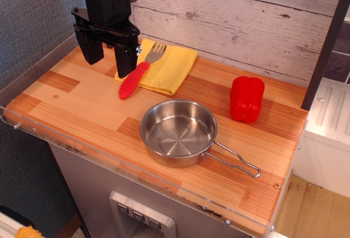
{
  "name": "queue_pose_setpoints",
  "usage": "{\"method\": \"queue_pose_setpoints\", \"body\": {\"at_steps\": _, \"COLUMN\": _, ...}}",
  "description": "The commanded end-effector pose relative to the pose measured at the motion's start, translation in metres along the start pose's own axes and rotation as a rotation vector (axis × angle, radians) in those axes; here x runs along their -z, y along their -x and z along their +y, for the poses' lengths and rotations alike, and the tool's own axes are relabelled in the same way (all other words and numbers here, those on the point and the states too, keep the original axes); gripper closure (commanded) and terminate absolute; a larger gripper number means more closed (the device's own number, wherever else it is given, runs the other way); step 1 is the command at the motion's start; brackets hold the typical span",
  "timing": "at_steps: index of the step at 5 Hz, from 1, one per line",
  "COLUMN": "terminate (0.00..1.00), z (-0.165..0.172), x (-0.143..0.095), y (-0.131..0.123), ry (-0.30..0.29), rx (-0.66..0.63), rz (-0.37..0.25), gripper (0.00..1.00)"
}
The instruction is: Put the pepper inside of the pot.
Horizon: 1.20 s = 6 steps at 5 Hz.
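item: the pepper [247,99]. glossy bright red, blocky and lobed, being shown upright on the table [82,112] at the right of the frame, just above and to the right of the pot [178,133] and apart from it. nothing is touching it.

handling, as judged: the shine and even colour are suggesting hollow moulded plastic, so it is being taken as light and stiff, not fragile. the smooth skin is being judged slippery; the rounded lobes are likely to roll out of a shallow pinch. hold is best being taken across the mid-body, with the pads seated on opposite flat-sided lobes or in the grooves between them, and from above rather than near the domed top.

item: the pot. shallow, round, shiny steel, being shown empty at lower centre, its thin wire handle [236,160] pointing to the lower right. the mouth is being judged wider than the pepper, so a loose drop should be enough.

item: the fingers [126,57]. being held spread, with nothing between them, at the upper left of the frame, over the edge of the yellow cloth [167,68] and the red-handled fork [136,76], well apart from the pepper.

status: the pepper is not yet being grasped.
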<state>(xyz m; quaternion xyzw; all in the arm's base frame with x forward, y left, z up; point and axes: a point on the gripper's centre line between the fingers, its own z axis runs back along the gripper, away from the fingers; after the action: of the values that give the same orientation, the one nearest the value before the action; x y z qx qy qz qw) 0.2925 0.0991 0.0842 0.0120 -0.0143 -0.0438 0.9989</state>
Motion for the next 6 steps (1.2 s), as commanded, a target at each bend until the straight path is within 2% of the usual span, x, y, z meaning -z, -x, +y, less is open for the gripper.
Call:
{"method": "queue_pose_setpoints", "body": {"at_steps": 1, "terminate": 0.00, "z": 0.000, "x": 0.000, "y": 0.000, "ry": 0.000, "rx": 0.000, "rz": 0.000, "gripper": 0.00}}
{"method": "queue_pose_setpoints", "body": {"at_steps": 2, "terminate": 0.00, "z": -0.026, "x": -0.005, "y": -0.015, "ry": 0.003, "rx": 0.031, "rz": -0.034, "gripper": 0.00}}
{"method": "queue_pose_setpoints", "body": {"at_steps": 3, "terminate": 0.00, "z": -0.067, "x": -0.017, "y": -0.031, "ry": 0.007, "rx": 0.058, "rz": -0.085, "gripper": 0.00}}
{"method": "queue_pose_setpoints", "body": {"at_steps": 4, "terminate": 0.00, "z": -0.106, "x": -0.026, "y": -0.046, "ry": 0.043, "rx": 0.039, "rz": -0.126, "gripper": 0.00}}
{"method": "queue_pose_setpoints", "body": {"at_steps": 5, "terminate": 0.00, "z": -0.139, "x": -0.025, "y": -0.060, "ry": 0.076, "rx": 0.019, "rz": -0.141, "gripper": 0.00}}
{"method": "queue_pose_setpoints", "body": {"at_steps": 6, "terminate": 0.00, "z": -0.167, "x": -0.020, "y": -0.074, "ry": 0.084, "rx": -0.010, "rz": -0.152, "gripper": 0.00}}
